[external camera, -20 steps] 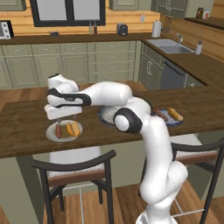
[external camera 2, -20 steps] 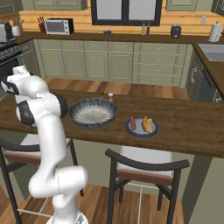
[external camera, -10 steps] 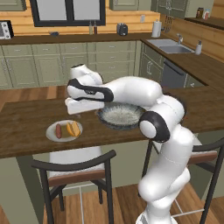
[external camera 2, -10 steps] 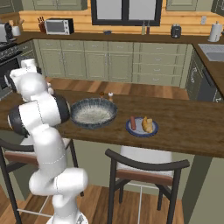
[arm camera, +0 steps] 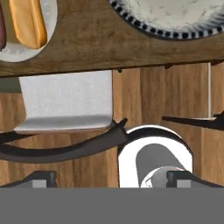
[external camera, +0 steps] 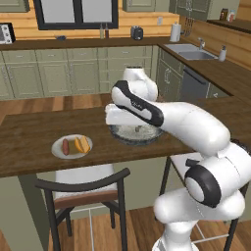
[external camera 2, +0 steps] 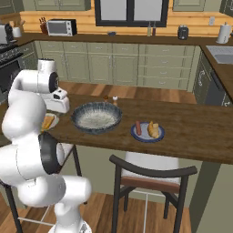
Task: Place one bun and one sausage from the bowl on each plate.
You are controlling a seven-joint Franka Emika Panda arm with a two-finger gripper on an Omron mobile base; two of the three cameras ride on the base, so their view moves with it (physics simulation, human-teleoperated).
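A white plate [external camera: 57,145] on the wooden counter carries a sausage [external camera: 65,146] and a bun [external camera: 83,144]. The second plate [external camera 2: 148,137] also holds a sausage [external camera 2: 138,127] and a bun [external camera 2: 153,129]. Between the two stands the dark blue-grey bowl [external camera 2: 96,117], its pale speckled inside showing. My gripper [arm camera: 111,179] hangs open above the counter's front edge, between the left plate [arm camera: 15,51] and the bowl [arm camera: 175,19], with nothing between its fingertips [arm camera: 41,178]. My hand [external camera: 116,115] partly hides the bowl [external camera: 122,138].
Below the counter edge is a chair with a pale seat [arm camera: 65,103] and a dark curved back [arm camera: 65,148]. A second chair [external camera 2: 152,175] stands under the right plate. Small shakers [external camera 2: 114,98] sit behind the bowl.
My arm has swung right, carrying the open gripper from the left plate's far side to the bowl's near rim. Plates and bowl have not moved.
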